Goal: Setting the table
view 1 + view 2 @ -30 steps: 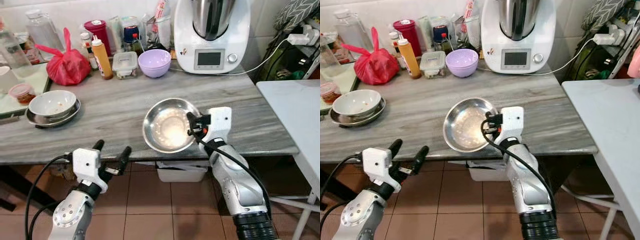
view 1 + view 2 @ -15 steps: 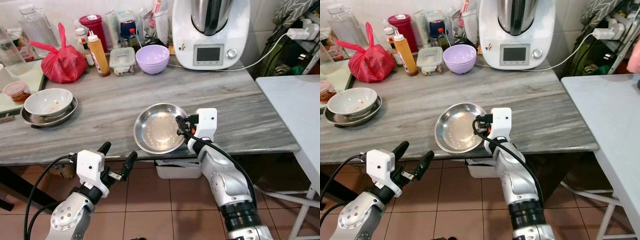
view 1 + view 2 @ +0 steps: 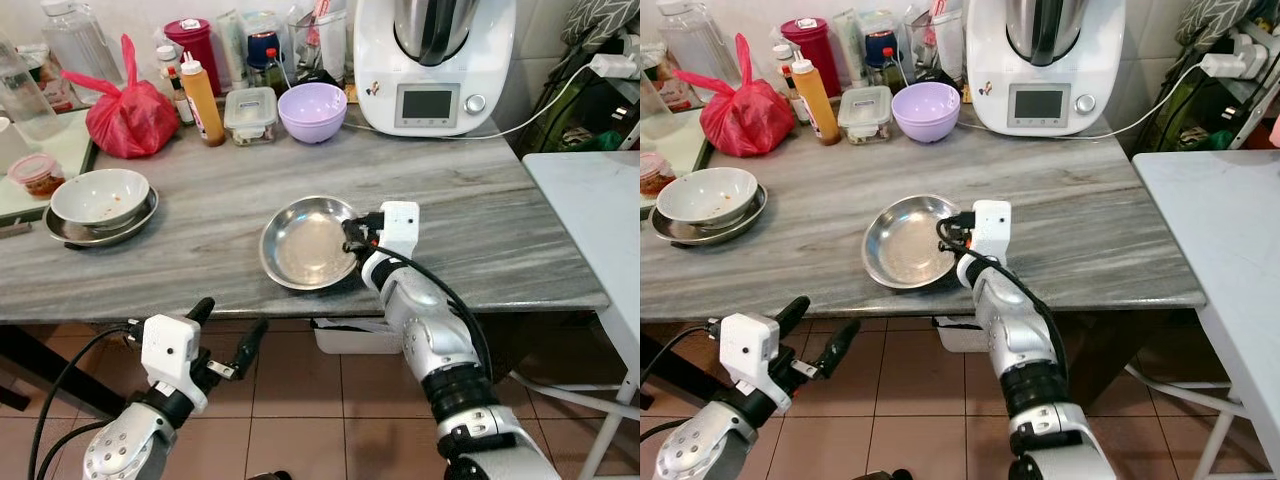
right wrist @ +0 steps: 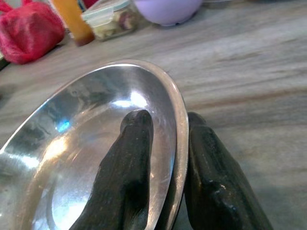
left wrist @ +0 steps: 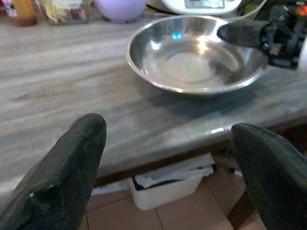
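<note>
The steel bowl's (image 3: 305, 243) right rim is being pinched and partly hidden by the right gripper (image 3: 352, 232). The round bowl is being rested mouth-up near the marble counter's (image 3: 200, 215) front edge. The left gripper (image 3: 228, 335) is being held spread in front of the counter.

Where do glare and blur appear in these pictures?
Right wrist view: bright glare inside the steel bowl, and the purple bowl behind is soft. Left wrist view: the near fingers are blurred, with highlights in the bowl. Left eye view: sharp, evenly lit.
</note>
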Available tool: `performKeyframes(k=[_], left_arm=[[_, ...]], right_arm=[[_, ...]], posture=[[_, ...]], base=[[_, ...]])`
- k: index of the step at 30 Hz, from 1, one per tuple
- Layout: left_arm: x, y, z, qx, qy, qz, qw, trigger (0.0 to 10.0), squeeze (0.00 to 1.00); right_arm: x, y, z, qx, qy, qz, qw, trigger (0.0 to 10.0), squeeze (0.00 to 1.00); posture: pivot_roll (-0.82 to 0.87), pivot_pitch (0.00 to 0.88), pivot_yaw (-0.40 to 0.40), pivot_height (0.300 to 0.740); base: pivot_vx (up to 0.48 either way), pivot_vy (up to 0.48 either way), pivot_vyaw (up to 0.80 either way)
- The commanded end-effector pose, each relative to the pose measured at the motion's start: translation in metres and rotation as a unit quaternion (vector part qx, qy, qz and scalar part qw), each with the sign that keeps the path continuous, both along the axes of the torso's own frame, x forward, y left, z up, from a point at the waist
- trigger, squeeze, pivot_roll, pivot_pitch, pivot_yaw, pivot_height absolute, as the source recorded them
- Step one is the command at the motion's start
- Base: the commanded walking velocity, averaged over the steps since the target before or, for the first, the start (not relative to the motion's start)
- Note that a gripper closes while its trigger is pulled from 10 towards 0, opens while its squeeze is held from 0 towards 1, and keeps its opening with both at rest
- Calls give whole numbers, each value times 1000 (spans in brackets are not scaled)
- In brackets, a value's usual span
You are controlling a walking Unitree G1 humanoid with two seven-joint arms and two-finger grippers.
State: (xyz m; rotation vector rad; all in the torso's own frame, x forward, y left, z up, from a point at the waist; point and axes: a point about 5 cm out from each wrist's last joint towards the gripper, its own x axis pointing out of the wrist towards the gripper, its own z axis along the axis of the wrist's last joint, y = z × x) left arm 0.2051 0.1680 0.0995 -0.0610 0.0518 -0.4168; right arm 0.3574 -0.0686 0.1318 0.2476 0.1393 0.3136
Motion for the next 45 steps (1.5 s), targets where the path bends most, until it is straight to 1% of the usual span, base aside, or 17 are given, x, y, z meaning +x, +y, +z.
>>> performKeyframes(k=[1, 4, 9, 10, 11, 12, 13, 22, 27, 31, 32, 34, 36, 41, 43, 44, 45], left_arm=[[-2, 1, 3, 4, -2, -10, 1000, 10000, 0], [-2, -2, 2, 15, 3, -31, 999, 10000, 0], [2, -1, 3, 12, 1, -31, 999, 10000, 0], [3, -2, 3, 12, 1, -31, 999, 10000, 0], [4, -3, 4, 12, 0, -33, 999, 10000, 0], [5, -3, 4, 12, -1, -34, 999, 10000, 0], [6, -5, 4, 12, -1, -38, 999, 10000, 0], [9, -10, 4, 12, -3, -49, 999, 10000, 0], [11, -12, 5, 10, -6, -50, 999, 10000, 0], [11, -13, 5, 9, -8, -49, 999, 10000, 0], [13, -14, 5, 9, -9, -48, 999, 10000, 0], [13, -14, 5, 8, -10, -48, 999, 10000, 0], [15, -15, 6, 6, -11, -48, 999, 10000, 0], [17, -16, 7, 5, -17, -43, 999, 10000, 0], [18, -16, 7, 4, -19, -41, 999, 10000, 0], [20, -15, 9, 3, -24, -34, 999, 10000, 0], [20, -15, 9, 2, -26, -32, 999, 10000, 0]], right_arm=[[3, 5, 3, 6, -1, 2, 1000, 10000, 0], [6, 5, 0, -7, 5, -7, 1000, 10000, 0], [7, 1, -6, -9, 20, -19, 1000, 10000, 0], [8, 0, -7, -9, 21, -22, 999, 10000, 145], [8, -1, -9, -8, 24, -25, 999, 10000, 886], [8, -2, -10, -8, 27, -27, 999, 10000, 886], [8, -3, -11, -5, 30, -30, 999, 10000, 1000], [11, -1, -9, -6, 28, -34, 999, 10000, 1000], [12, -6, -5, -29, 8, -35, 999, 10000, 1000], [13, -11, 1, -41, -19, -29, 999, 10000, 1000], [12, -12, 6, -60, -40, -24, 997, 10000, 1000], [11, -12, 8, -66, -48, -21, 996, 10000, 1000], [8, -15, 12, -85, -75, -17, 993, 10000, 1000], [-3, -28, 22, -128, -133, -16, 983, 10000, 1000], [-5, -30, 24, -135, -140, -16, 981, 10000, 1000], [-9, -38, 33, -150, -164, -25, 975, 10000, 1000], [-11, -43, 36, -154, -172, -32, 972, 10000, 1000]], posture=[[27, 122, 67, 740], [27, 119, 65, 740], [20, 117, 68, 740], [14, 115, 70, 740], [9, 115, 73, 740], [9, 115, 73, 740], [2, 114, 76, 740], [-12, 111, 80, 740], [-10, 111, 78, 740], [-11, 111, 74, 740], [-15, 109, 73, 740], [-17, 108, 73, 740], [-19, 106, 72, 740], [-30, 103, 67, 740], [-30, 103, 67, 740], [-40, 98, 64, 740], [-40, 98, 64, 740]], base=[[0, 0, 0], [0, 0, 0], [0, 0, 0], [0, 0, 0], [0, 0, 0], [0, 0, 0], [0, 0, 0], [0, 0, 0], [0, 0, 0], [0, 0, 0], [0, 0, 0], [0, 0, 0], [0, 0, 0], [0, 0, 0], [0, 0, 0], [0, 0, 0], [0, 0, 0]])
